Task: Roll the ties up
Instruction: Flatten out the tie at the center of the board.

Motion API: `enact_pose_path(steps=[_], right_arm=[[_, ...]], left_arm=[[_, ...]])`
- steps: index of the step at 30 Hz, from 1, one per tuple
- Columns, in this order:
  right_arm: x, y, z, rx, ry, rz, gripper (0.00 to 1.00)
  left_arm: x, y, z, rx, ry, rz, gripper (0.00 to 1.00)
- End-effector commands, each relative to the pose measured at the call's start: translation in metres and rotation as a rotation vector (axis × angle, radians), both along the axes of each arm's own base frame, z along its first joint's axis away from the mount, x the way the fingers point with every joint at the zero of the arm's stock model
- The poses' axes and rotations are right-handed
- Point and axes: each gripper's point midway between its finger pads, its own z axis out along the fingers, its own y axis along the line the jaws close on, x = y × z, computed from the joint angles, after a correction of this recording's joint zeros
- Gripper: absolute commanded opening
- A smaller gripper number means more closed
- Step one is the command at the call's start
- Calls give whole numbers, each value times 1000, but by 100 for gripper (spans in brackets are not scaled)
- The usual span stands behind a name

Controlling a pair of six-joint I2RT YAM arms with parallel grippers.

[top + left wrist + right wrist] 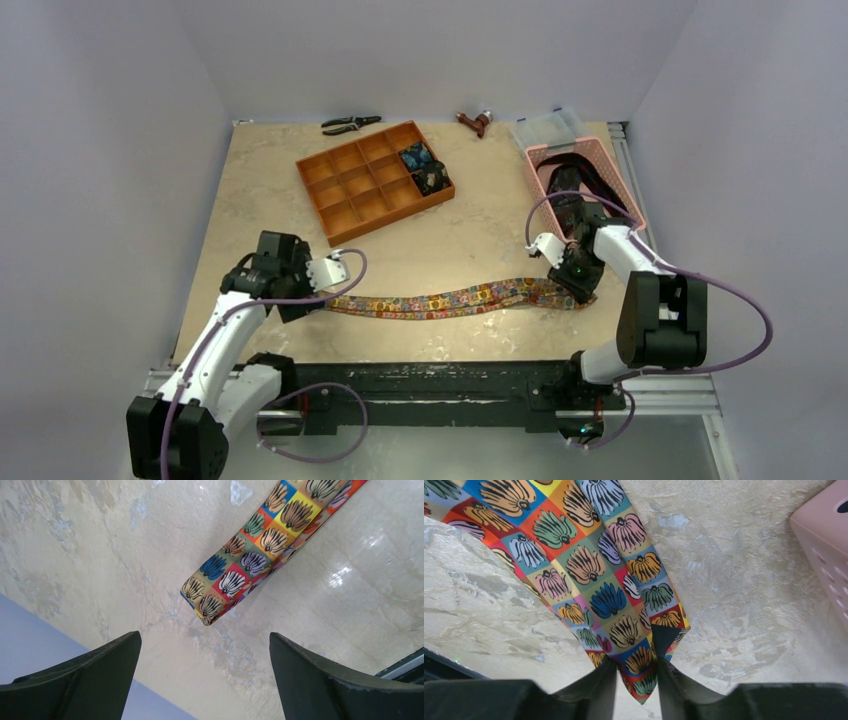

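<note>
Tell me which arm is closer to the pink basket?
Right. The right fingers hold the wide end of the colorful tie near the pink basket; the left fingers hang open at its narrow end, far away.

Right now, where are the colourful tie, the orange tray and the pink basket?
colourful tie (455, 299): top external view, middle of the flat strip.
orange tray (352, 208): top external view, bare inside, near-left part.
pink basket (824, 540): right wrist view, its side wall.
</note>
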Motion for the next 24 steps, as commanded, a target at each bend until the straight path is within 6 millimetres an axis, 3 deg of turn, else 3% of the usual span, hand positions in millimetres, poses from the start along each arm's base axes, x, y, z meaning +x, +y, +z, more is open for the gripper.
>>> enact_pose_path(steps=[1,4,10,13,19,23,24], right_arm=[[12,-7,22,-35,-50,56,38],[11,-7,24,-30,-50,81,48],[13,15,26,85,-16,110,80],[14,26,18,127,20,101,83],[7,32,-11,86,63,161,75],[11,17,-25,7,62,152,51],[16,9,-25,-27,42,153,41]], left_arm=[[1,-26,12,-204,7,-28,100],[-3,-31,3,-221,30,-103,100],[7,-43,-12,-229,70,-279,100],[11,-45,-21,-228,155,-310,100],[13,-28,-49,-133,262,-312,82],[11,-24,-57,-102,273,-308,58],[13,-27,-56,-104,265,-307,49]])
